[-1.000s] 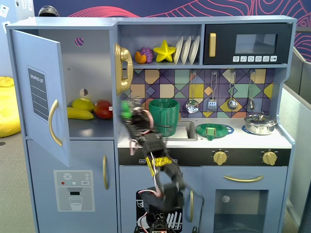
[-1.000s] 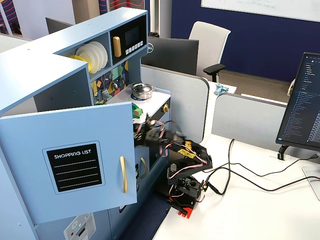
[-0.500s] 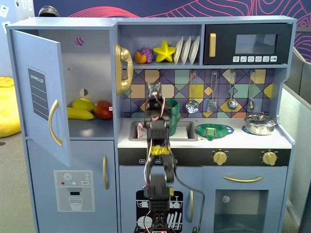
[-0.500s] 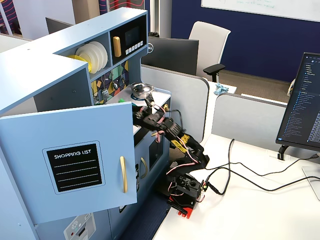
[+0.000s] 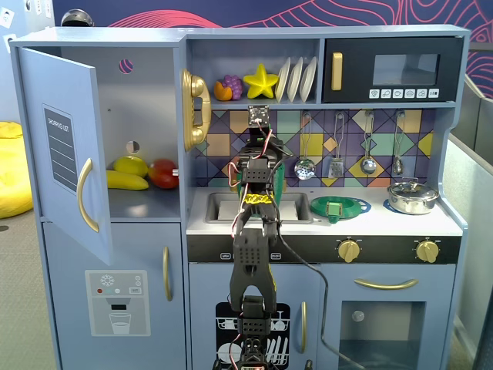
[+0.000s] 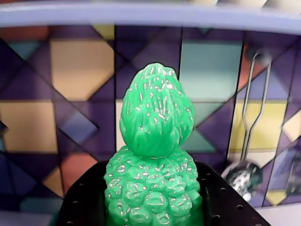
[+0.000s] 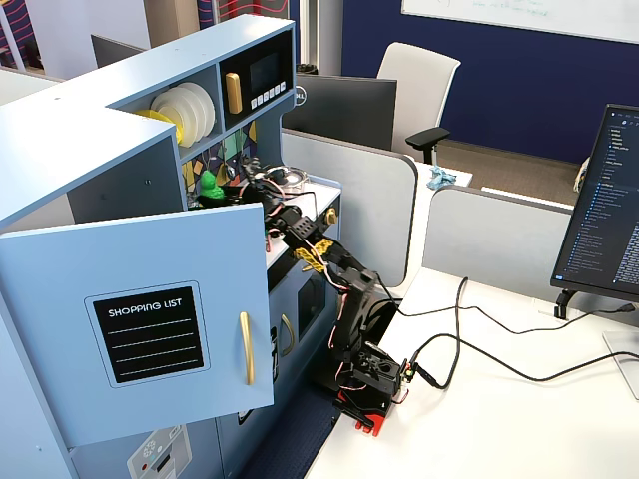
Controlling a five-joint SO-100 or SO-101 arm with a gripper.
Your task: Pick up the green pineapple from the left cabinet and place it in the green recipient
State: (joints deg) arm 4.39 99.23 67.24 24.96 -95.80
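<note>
The green pineapple (image 6: 153, 155) fills the middle of the wrist view, upright, leafy top up, between my two black fingers (image 6: 87, 197). My gripper (image 6: 153, 190) is shut on its bumpy body and faces the tiled back wall. In a fixed view the gripper (image 5: 259, 158) is raised above the sink, and the arm hides the pineapple. A dark-green shape (image 5: 279, 176) that may be the green recipient shows just right of the arm. The left cabinet (image 5: 146, 108) stands with its door (image 5: 65, 146) open. From the side, the pineapple (image 7: 208, 185) is held over the counter.
A banana (image 5: 127, 181), a tomato (image 5: 163, 173) and a yellow-green fruit remain in the cabinet. A flat green strainer dish (image 5: 337, 206) and a steel pot (image 5: 410, 197) sit on the counter right of the sink (image 5: 223, 206). Utensils (image 5: 337, 146) hang on the back wall.
</note>
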